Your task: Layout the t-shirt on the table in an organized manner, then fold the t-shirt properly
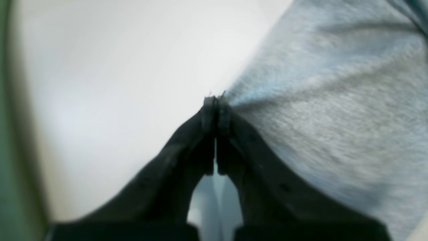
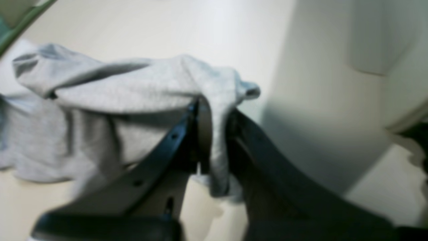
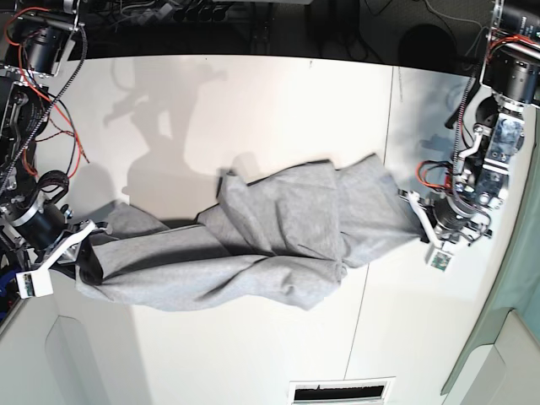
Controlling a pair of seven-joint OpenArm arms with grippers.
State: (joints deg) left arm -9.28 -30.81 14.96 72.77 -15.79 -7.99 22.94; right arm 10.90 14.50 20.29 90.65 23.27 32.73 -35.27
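T-shirt [image 3: 278, 232] grey, rumpled, stretched across table [image 3: 253, 93].

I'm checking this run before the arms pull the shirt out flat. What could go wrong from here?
1. The left end effector pinches only a thin edge of the t-shirt, so the cloth might slip out under tension.
2. The right end effector holds a bunched fold, which could leave that end twisted.
3. The middle lies rumpled on the table, so creases may stay.
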